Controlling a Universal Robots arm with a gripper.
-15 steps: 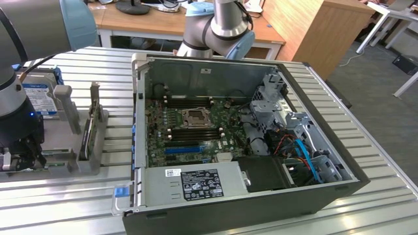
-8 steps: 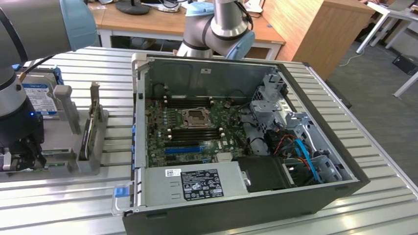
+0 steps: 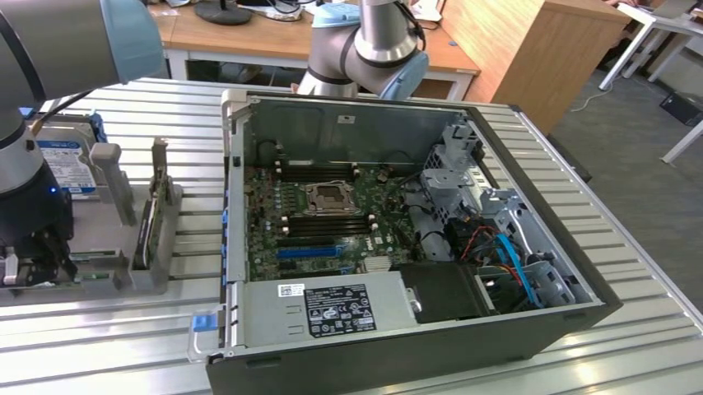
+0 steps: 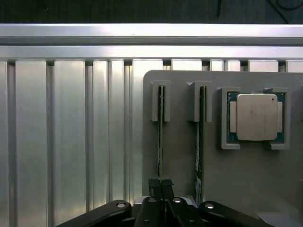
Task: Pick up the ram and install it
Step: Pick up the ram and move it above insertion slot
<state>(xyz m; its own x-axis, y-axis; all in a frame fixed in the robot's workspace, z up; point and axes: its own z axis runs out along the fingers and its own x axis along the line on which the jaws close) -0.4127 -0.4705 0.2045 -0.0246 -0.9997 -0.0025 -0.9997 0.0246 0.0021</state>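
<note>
1. The jaws are drawn narrow and pinched on the upper edge of the ram [image 4: 160,137]. In the wrist view the dark fingertips [image 4: 153,184] press the thin green board from both faces.
2. The ram stands on edge in a guide slot of the grey holder plate [image 4: 180,161], in the slot farthest from the processor chip [image 4: 256,117]. A second stick [image 4: 200,137] stands between the two, just beside the held one but apart from it.
3. The plate lies on the slatted metal surface [image 4: 61,142] at the exterior view's left, with the arm [image 3: 22,156] reaching down over it. A hard drive [image 3: 64,156] stands farther back, and an upright card [image 3: 160,206] stands on the side toward the computer.
4. By my reading the step in hand is the pick-up: the grip is made, but the stick is not yet out of its slot. Installing has not begun, and the memory slots [image 3: 324,224] on the board look bare.
5. The next move calls for a straight pull in line with the guides, without twist and clear of the neighbouring stick. A pinch on so thin an edge could let the board pivot.
6. The wrist view gives the grip and the slot close up. The exterior view gives the open computer case [image 3: 329,123], well apart at its right, and how the arm stands.
</note>
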